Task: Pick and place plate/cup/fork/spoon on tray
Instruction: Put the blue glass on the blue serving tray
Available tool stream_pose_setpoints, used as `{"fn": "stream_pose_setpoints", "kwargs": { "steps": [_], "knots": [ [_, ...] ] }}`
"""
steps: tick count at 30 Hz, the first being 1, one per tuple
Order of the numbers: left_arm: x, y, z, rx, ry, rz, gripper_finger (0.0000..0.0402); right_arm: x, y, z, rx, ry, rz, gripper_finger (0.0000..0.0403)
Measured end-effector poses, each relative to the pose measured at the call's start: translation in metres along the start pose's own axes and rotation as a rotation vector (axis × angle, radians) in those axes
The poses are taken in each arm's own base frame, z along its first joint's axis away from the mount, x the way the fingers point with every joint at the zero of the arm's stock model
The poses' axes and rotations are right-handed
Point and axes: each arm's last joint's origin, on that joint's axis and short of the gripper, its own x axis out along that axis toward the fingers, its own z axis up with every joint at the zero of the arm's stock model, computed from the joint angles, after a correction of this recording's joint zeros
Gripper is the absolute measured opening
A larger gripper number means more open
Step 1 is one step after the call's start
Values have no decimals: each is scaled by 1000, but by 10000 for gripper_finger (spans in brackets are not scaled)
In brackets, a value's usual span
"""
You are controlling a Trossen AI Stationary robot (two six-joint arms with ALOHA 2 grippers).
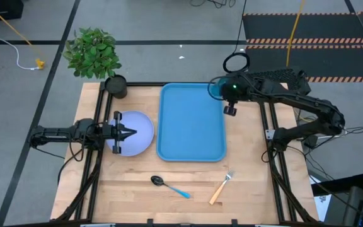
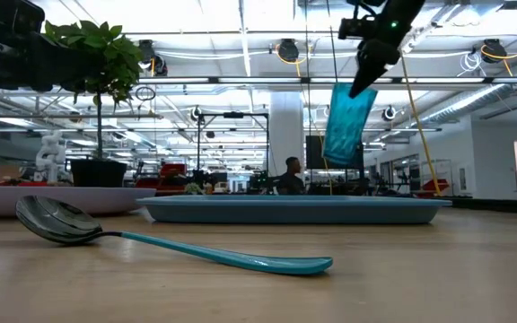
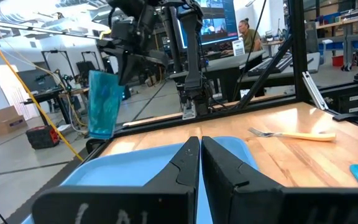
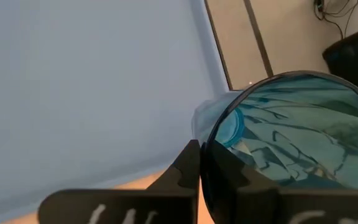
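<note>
My right gripper [image 1: 223, 94] is shut on the teal cup [image 1: 214, 88], held high above the far right corner of the blue tray [image 1: 191, 123]. The low view shows the cup [image 2: 348, 126] hanging under the gripper [image 2: 366, 76]. The lavender plate [image 1: 140, 132] lies flat on the table left of the tray. My left gripper [image 1: 131, 133] is shut and hovers over the plate's middle. The spoon [image 1: 169, 186] and the fork [image 1: 220, 188] lie on the table near its front edge. My right gripper holds the cup by its rim [image 4: 205, 146], one finger outside the wall and one inside the opening. The fingers come from above, pointing down. The cup hangs below them, slightly tilted, open end up, clear of the tray.
A potted plant in a black pot [image 1: 115, 85] stands at the table's far left corner, behind the plate. The tray's inside holds nothing. The spoon [image 2: 151, 242] lies close to the low camera.
</note>
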Motion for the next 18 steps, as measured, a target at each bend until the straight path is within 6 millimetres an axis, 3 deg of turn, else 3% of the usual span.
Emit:
{"fn": "stream_pose_setpoints", "kwargs": {
  "steps": [10, 18],
  "knots": [
    [0, 0, 0, -1, 0, 0, 21, 43, -2, 28, -90, 93, 35, 1],
    [0, 0, 0, -4, 1, 1, 21, 70, -21, 30, -70, 134, 74, 1]
  ]
}}
